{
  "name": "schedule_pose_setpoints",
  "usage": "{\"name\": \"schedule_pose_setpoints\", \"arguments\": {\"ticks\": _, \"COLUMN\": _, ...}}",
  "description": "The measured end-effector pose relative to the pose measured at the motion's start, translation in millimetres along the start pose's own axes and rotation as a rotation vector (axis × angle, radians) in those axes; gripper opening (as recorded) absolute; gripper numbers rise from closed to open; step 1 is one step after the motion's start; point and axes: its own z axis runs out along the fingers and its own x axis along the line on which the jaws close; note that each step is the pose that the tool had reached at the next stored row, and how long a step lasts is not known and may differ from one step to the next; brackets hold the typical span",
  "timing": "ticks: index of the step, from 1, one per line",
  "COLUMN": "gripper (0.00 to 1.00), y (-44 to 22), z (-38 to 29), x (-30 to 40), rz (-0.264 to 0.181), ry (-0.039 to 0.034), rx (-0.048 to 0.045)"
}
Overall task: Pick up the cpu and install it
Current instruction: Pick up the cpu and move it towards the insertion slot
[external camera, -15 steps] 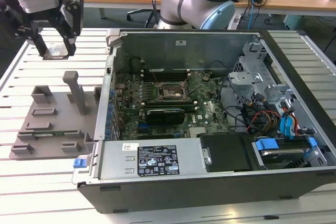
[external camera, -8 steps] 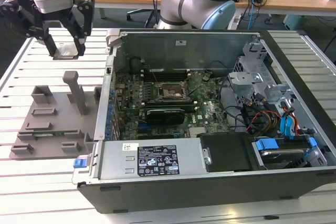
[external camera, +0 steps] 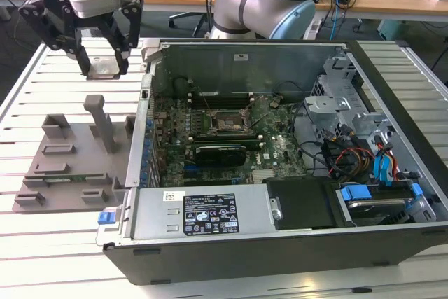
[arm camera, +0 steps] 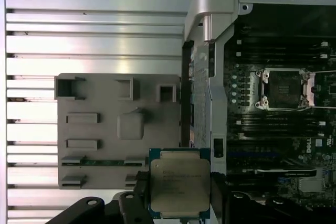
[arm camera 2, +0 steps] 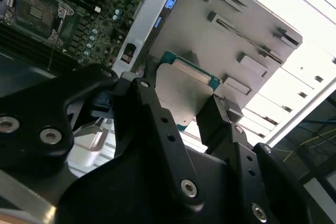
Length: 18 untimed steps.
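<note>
Black multi-link hand (external camera: 106, 68) is closed on the cpu, a small flat square chip with a silvery-grey metal lid and green rim (arm camera: 180, 182), pinched by opposite edges and held lid-up in the air, off every surface. Directly under the hand: grey plastic tray with slots and one upright post (external camera: 70, 173), lying on the white slatted counter (external camera: 42, 243). Beside the hand: open grey metal computer case (external camera: 245, 61) with a green motherboard. The black square socket with a metal frame (arm camera: 283, 88) sits inside the case, well apart from the hand. Risks, as judged: the edge-only pinch leaves little hold, so a jolt could tilt or drop the chip; carried low, it could clip the case wall; seated rotated or tilted, it could damage the socket contacts. Writing: dark print on the chip lid and a black-and-white sticker (external camera: 210, 213) on the case's inner box; neither transcribed.
</note>
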Motion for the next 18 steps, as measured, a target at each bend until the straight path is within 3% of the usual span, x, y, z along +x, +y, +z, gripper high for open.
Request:
{"name": "schedule_pose_setpoints", "arguments": {"ticks": 8, "gripper": 0.55, "y": -0.2, "z": 0.7, "x": -27.7, "rz": 0.0, "ry": 0.0001, "rx": 0.0001}}
{"name": "schedule_pose_setpoints", "arguments": {"ticks": 18, "gripper": 0.55, "y": -0.4, "z": 1.4, "x": -48.6, "rz": 0.0, "ry": 0.0001, "rx": 0.0}}
